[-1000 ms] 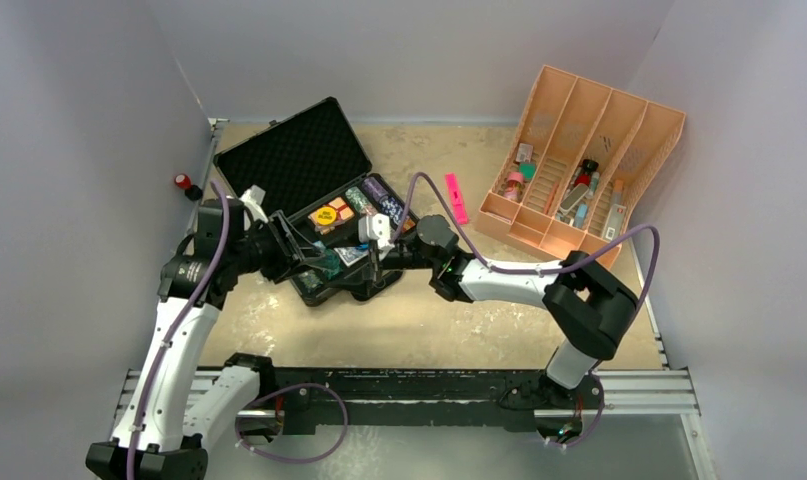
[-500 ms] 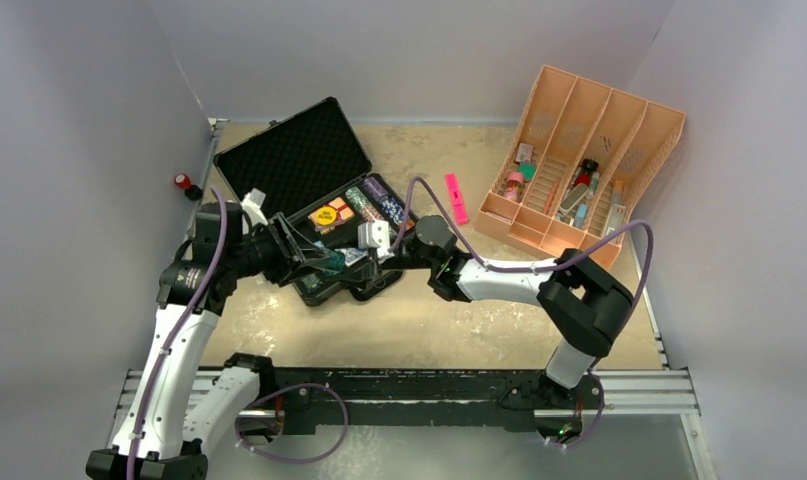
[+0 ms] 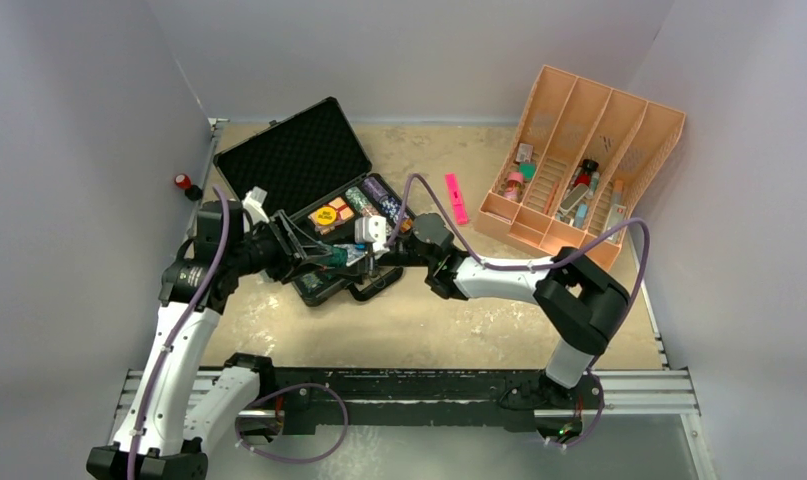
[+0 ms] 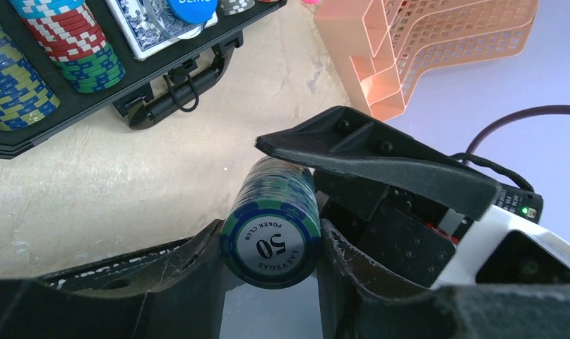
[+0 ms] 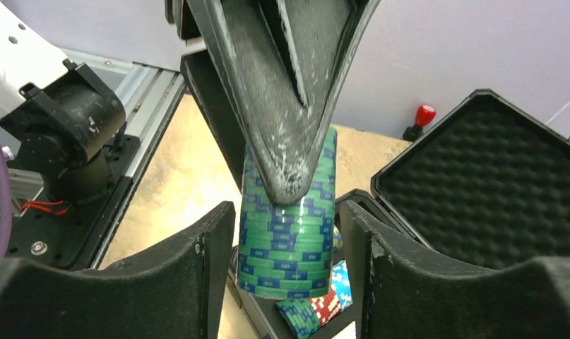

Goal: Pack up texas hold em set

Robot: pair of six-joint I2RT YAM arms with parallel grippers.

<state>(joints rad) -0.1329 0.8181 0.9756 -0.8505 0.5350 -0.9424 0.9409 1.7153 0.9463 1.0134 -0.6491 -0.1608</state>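
Green-and-blue poker chip stack (image 4: 271,233) lifted off the table (image 3: 459,310), clamped across its sides between the fingers of the left gripper (image 3: 317,256), end chip reading 50 and Las Vegas Poker Club. Held at the near, handle side of the open black case (image 3: 294,160), foam-lined lid tilted back. Right gripper (image 5: 287,208) reaching in from the opposite side, jaws straddling the same stack, one finger on each side with only slivers of gap; cannot tell whether its pads press the chips. Inside the case: more chip stacks (image 4: 70,46) in red, white, blue and green, a blue card deck (image 4: 137,32), a yellow disc (image 3: 325,214). Orange divided tray (image 3: 589,170) at far right, pink marker (image 3: 456,197) between tray and case.
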